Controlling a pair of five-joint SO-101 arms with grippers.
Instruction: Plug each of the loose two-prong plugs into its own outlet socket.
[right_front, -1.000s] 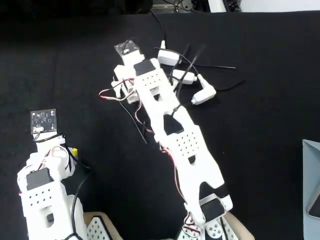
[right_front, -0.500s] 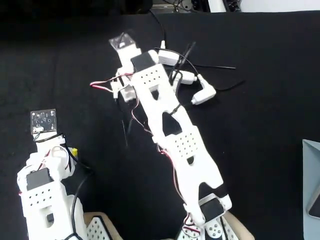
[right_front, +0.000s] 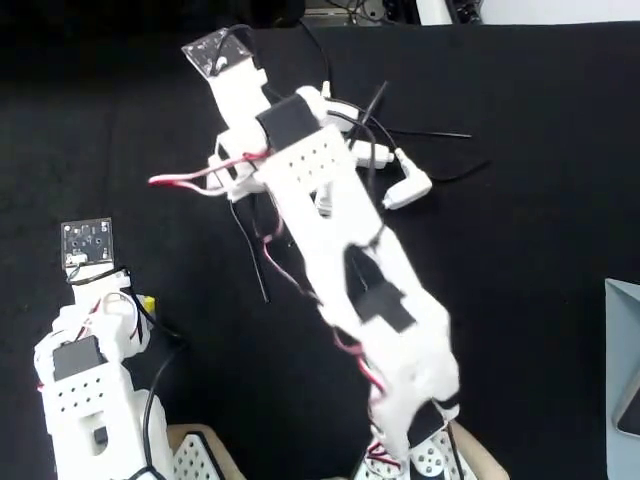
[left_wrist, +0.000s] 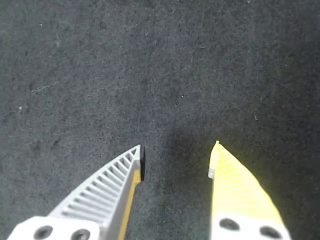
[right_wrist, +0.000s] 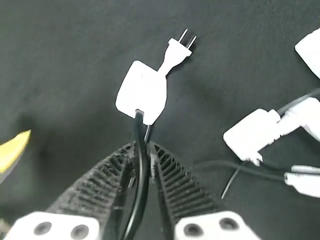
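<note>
My right gripper (right_wrist: 145, 148) clamped on black cable (right_wrist: 138, 126) of white two-prong plug (right_wrist: 142, 92), my left gripper (left_wrist: 175, 152) at 8 o'clock on black cloth table (right_front: 540, 250), fingers apart.

surface: black cloth table (right_front: 520, 330) | right edge — pale grey box (right_front: 622, 350)

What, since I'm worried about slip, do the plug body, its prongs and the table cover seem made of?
The plug body looks like smooth, moulded white plastic. Its prongs look metal, thin and pale. The table cover seems black felt or fabric: matte, lint-speckled.
</note>
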